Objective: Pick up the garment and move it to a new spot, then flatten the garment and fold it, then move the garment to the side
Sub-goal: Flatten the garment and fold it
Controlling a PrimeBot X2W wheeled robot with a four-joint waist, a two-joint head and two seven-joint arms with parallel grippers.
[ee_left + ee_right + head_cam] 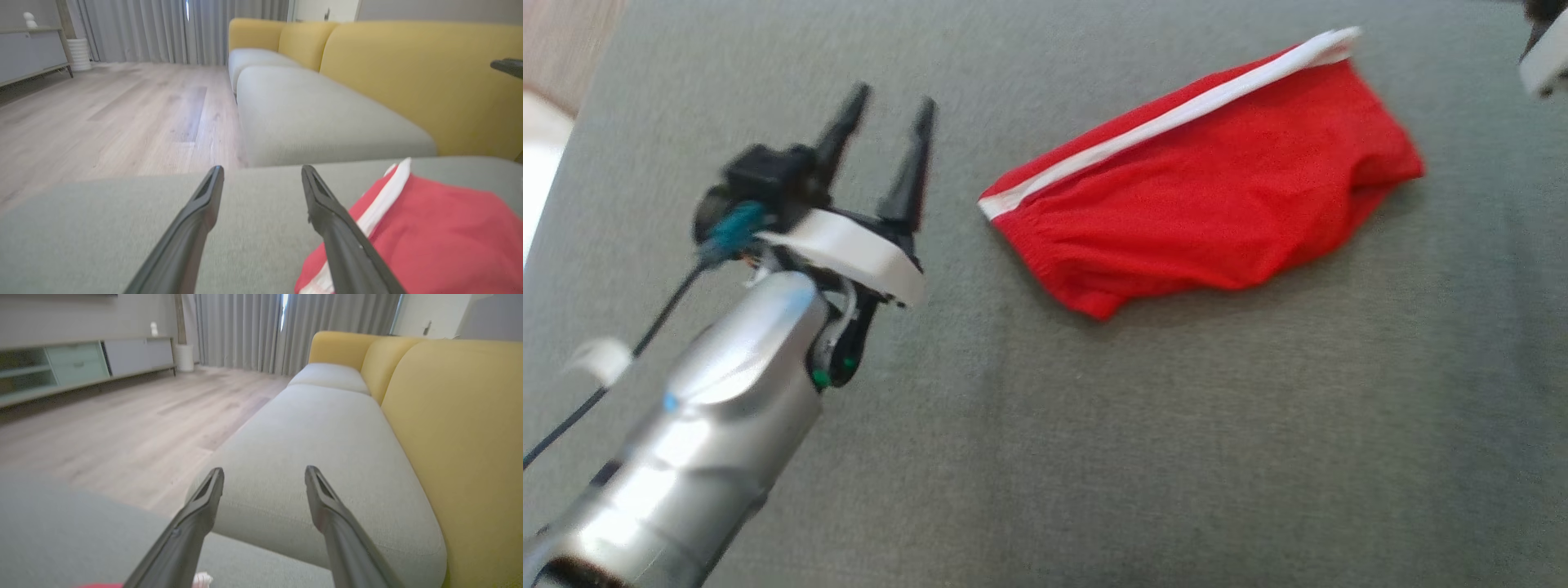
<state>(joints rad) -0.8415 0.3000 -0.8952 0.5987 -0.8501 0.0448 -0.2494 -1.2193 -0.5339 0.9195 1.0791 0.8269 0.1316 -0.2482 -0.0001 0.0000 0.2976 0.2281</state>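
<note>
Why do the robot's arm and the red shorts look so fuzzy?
Head view: the left gripper and silver forearm are smeared, the red shorts soft-edged; left wrist view: fingers fairly sharp, yellow sofa hazy; right wrist view: the cabinet at the left is blurred.

garment (1217, 188) | red, white stripe | folded, flat on grey cushion (1094, 449)

floor (102, 122): pale wood | curtains (163, 28): grey | sofa (318, 118): yellow backs, grey seats

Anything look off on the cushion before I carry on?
Nothing spilled or damaged. The red garment lies unevenly folded and rumpled on the grey cushion, and the end of its white stripe pokes past the red cloth. The left gripper and right gripper stand open.
</note>
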